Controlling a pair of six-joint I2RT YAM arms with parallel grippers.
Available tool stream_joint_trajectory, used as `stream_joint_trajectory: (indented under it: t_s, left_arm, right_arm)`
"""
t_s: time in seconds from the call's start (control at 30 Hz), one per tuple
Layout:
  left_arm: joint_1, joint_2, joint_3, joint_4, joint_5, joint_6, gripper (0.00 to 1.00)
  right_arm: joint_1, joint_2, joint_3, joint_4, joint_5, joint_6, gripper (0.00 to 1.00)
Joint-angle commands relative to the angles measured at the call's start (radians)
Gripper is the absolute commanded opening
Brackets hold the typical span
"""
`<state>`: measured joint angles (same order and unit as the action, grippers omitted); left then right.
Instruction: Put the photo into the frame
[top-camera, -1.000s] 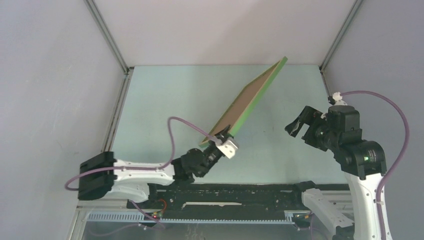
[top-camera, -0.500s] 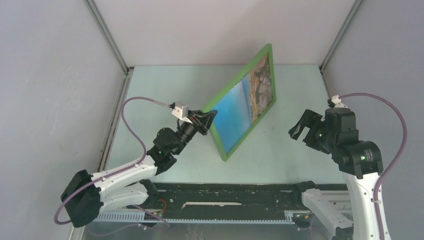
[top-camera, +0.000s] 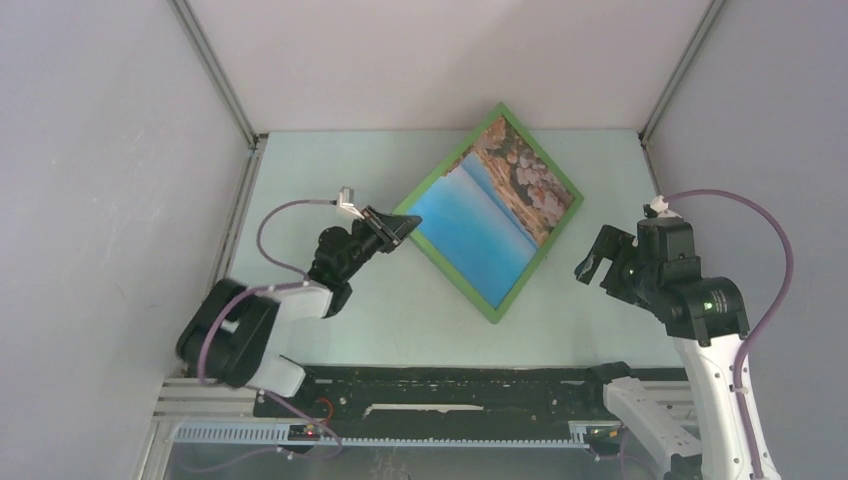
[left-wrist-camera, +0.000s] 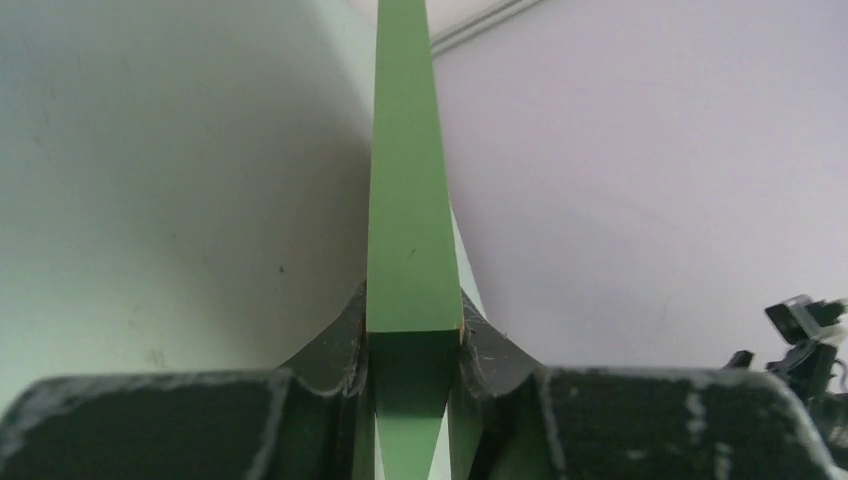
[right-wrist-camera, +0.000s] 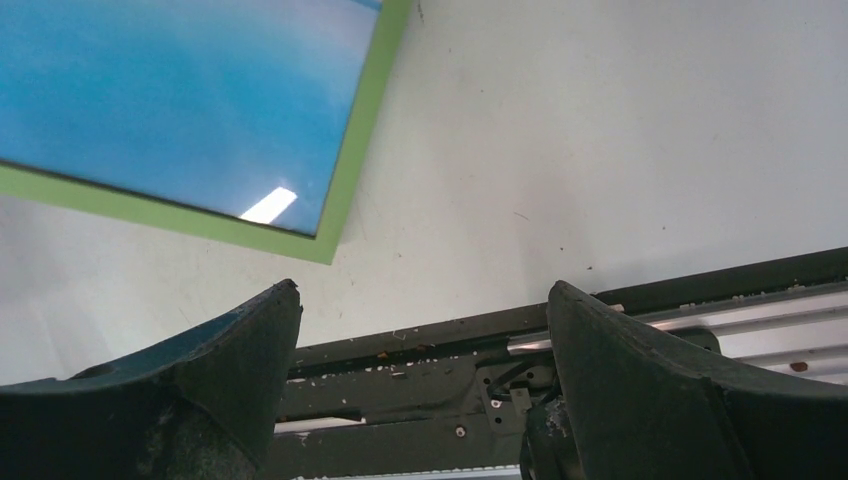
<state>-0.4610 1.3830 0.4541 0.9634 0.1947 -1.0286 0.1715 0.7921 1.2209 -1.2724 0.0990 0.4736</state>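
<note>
The frame (top-camera: 540, 262) shows its green face upward in the top view, turned like a diamond at the middle of the table. The photo (top-camera: 490, 215) of blue water and tan cliffs sits inside it, face up. My left gripper (top-camera: 400, 226) is shut on the frame's left corner. In the left wrist view the green frame edge (left-wrist-camera: 408, 200) runs straight up from between my fingers. My right gripper (top-camera: 597, 260) is open and empty, to the right of the frame. In the right wrist view the frame's near corner (right-wrist-camera: 345, 220) and the blue photo (right-wrist-camera: 180, 100) lie at upper left.
Grey walls enclose the table on three sides, with metal posts (top-camera: 215, 75) at the back corners. A black rail (top-camera: 460, 385) runs along the near edge; it also shows in the right wrist view (right-wrist-camera: 450, 340).
My left arm has turned the frame over from brown back up, through standing on edge, to lying photo side up. The right gripper has barely moved.
</note>
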Motion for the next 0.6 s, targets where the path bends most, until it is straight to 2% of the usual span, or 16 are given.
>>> stream_joint_trajectory:
  t_s: [0.0,0.1,0.17,0.57]
  left_arm:
    - [0.021,0.211,0.037,0.309,0.323,-0.250,0.00]
    - [0.011,0.380,0.097,0.424,0.438,-0.341,0.00]
    - [0.002,0.450,0.126,0.430,0.474,-0.345,0.00]
    - [-0.050,0.580,0.279,0.250,0.693,-0.190,0.00]
  right_arm:
    - [-0.006,0.005,-0.019,0.051,0.025,-0.025,0.98]
    - [-0.007,0.004,-0.040,0.062,0.018,-0.023,0.98]
    - [-0.007,0.002,-0.050,0.069,0.008,-0.024,0.98]
    - [-0.009,0.015,-0.076,0.094,-0.018,-0.028,0.98]
